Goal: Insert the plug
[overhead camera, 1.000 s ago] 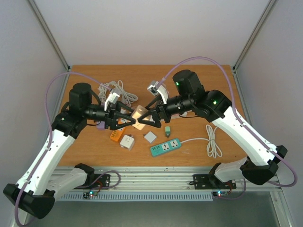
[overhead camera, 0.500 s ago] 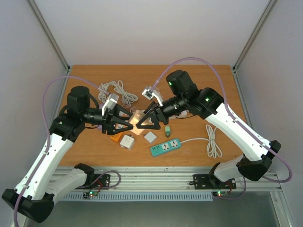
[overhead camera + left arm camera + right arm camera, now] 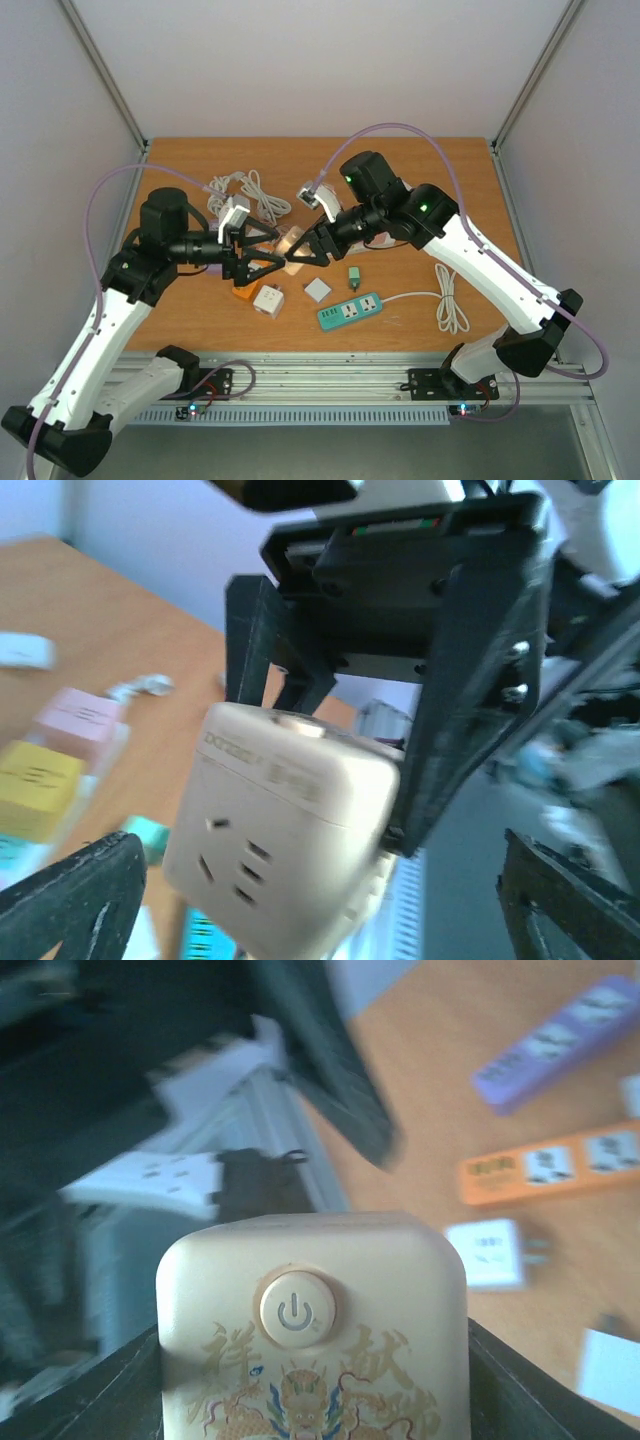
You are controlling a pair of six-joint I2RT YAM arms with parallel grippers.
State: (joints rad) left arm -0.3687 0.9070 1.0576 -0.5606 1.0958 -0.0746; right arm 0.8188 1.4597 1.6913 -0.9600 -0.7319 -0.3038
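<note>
Cube socket [image 3: 310, 1350] clamped in right claw [image 3: 297, 252]; left claw [image 3: 274, 254] gaping beside it; orange strip [image 3: 243, 290], white adapter [image 3: 268, 299] underneath.

cube socket [image 3: 312, 1360] base cropped, orange strip [image 3: 545, 1170] blurred

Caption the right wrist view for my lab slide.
Right tool grips a cream cube adapter, power button toward camera; orange strip and purple strip lie beyond.

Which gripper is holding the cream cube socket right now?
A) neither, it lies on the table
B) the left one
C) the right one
C: the cream cube socket sits between the fingers of the right gripper, while the left gripper stands open, clear of it.
</note>
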